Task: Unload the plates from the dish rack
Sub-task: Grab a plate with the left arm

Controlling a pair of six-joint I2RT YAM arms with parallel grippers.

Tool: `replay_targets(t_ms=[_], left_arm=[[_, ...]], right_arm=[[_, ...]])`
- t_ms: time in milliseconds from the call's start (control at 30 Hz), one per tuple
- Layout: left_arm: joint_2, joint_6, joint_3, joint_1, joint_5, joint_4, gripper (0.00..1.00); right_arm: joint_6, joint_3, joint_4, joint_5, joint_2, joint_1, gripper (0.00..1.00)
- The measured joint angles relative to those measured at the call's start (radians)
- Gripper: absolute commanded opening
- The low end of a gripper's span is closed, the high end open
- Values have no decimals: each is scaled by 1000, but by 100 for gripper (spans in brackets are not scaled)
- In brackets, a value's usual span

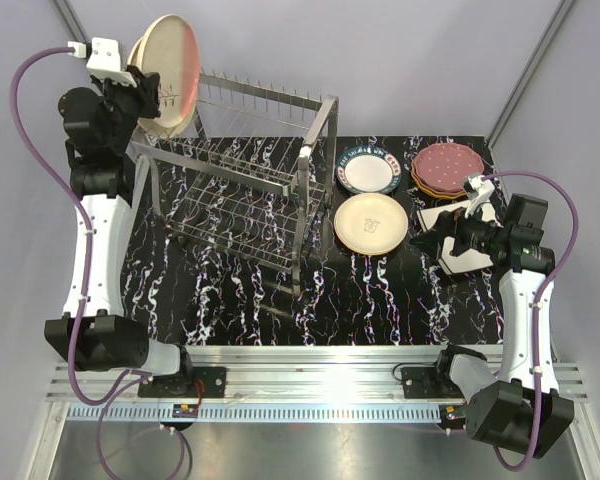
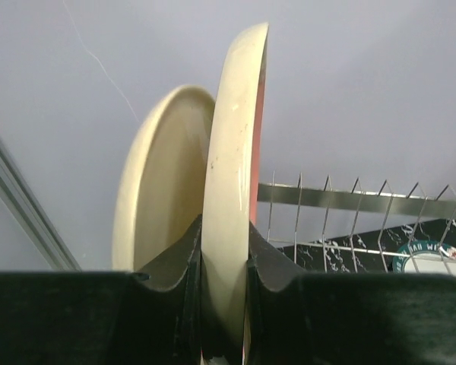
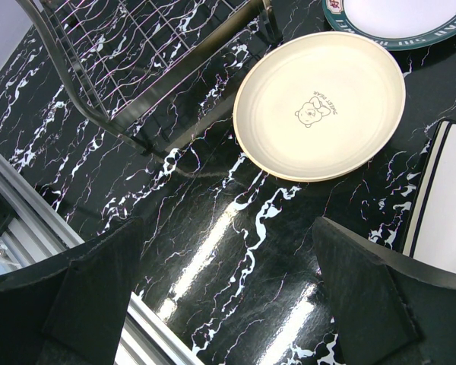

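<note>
Left gripper (image 2: 225, 255): clamped on the rim of an orange-faced cream plate (image 2: 234, 137), held edge-up at the far left end of the dish rack (image 1: 242, 195). Second cream plate (image 2: 163, 182) stands upright just beside it.

Right gripper (image 3: 228, 266): jaws wide apart, nothing held, over the black marbled table (image 3: 213, 228), near the bear-print cream plate (image 3: 319, 106) and the square dark-edged plate (image 3: 444, 198).

Patterned-rim plate (image 1: 368, 168) and maroon plate stack (image 1: 447, 168) lie flat to the right of the rack.

You had the dish rack (image 1: 245, 190) left on the table (image 1: 380, 300), plates (image 1: 370, 222) lying right of it, one plate (image 1: 170, 70) above its far-left corner.
</note>
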Motion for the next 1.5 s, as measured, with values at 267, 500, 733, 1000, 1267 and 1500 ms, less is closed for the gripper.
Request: replay_targets(t_ms=[267, 500, 733, 1000, 1267, 1500], left_arm=[[-15, -59, 61, 0, -3, 44, 0], [-28, -201, 90, 0, 0, 82, 0], [-41, -463, 109, 0, 6, 114, 0], [-66, -840, 83, -11, 63, 187, 0], [-64, -1111, -13, -166, 222, 288, 0], [-26, -1151, -21, -382, 358, 302, 0]], right_arm=[[0, 0, 0, 0, 0, 0, 100], [0, 0, 0, 0, 0, 0, 100], [0, 0, 0, 0, 0, 0, 100], [0, 0, 0, -1, 0, 0, 100], [-35, 38, -46, -38, -6, 0, 100], [-86, 278, -222, -207, 19, 0, 100]])
